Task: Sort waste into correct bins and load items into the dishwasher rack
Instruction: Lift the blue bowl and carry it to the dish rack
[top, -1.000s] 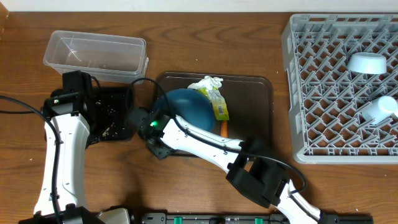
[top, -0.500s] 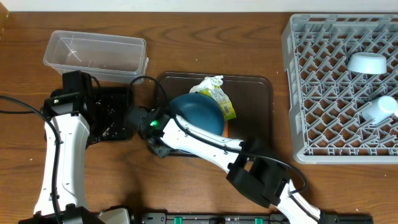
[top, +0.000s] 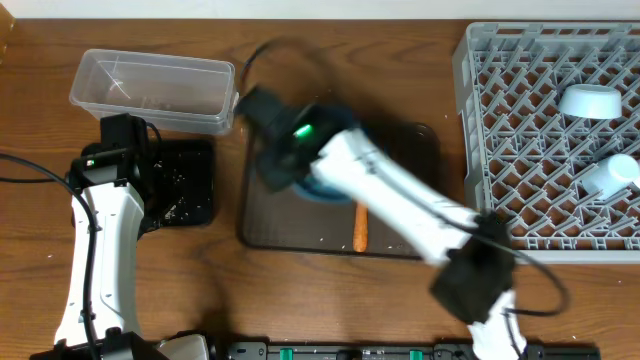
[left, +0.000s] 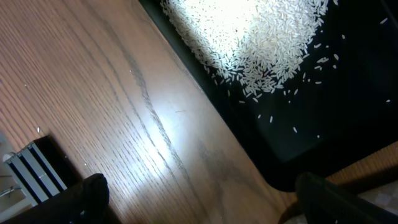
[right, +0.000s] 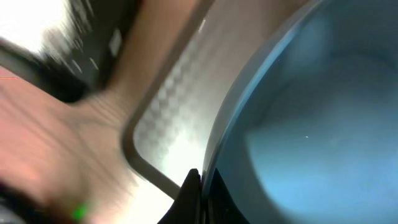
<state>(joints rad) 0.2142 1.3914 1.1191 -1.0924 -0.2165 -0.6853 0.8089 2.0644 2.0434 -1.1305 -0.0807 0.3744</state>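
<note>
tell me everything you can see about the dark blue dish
The dark blue dish is round, smooth and glossy, like glazed ceramic or hard plastic, with a thin paler rim. Its shallow hollow looks empty in the right wrist view. The right tool is shut on its rim. The dish lies over the left part of the brown tray; whether it rests on the tray or is lifted clear cannot be told. From overhead it is blurred and only partly visible.

Overhead looks down; close left wrist shares the black tray.
</note>
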